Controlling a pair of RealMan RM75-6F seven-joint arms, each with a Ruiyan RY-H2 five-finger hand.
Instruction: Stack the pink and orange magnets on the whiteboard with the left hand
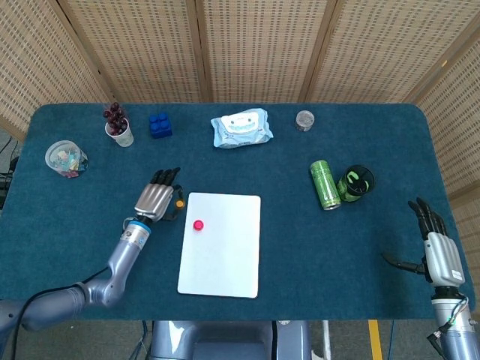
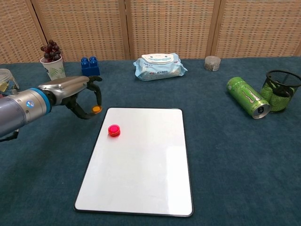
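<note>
Now the left hand (image 2: 75, 92) pinches the orange magnet (image 2: 96, 109) beside the whiteboard (image 2: 141, 165); right hand (image 1: 441, 251) open-fingered

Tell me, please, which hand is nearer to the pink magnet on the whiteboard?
Left. The left hand, pinching the orange magnet, sits just off the whiteboard's edge beside the pink magnet; the right hand hovers over the table's far right.

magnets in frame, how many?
2. The pink magnet sits on the whiteboard near its upper-left. The orange magnet is pinched in the left hand, just off the board's corner. None look hidden.
</note>
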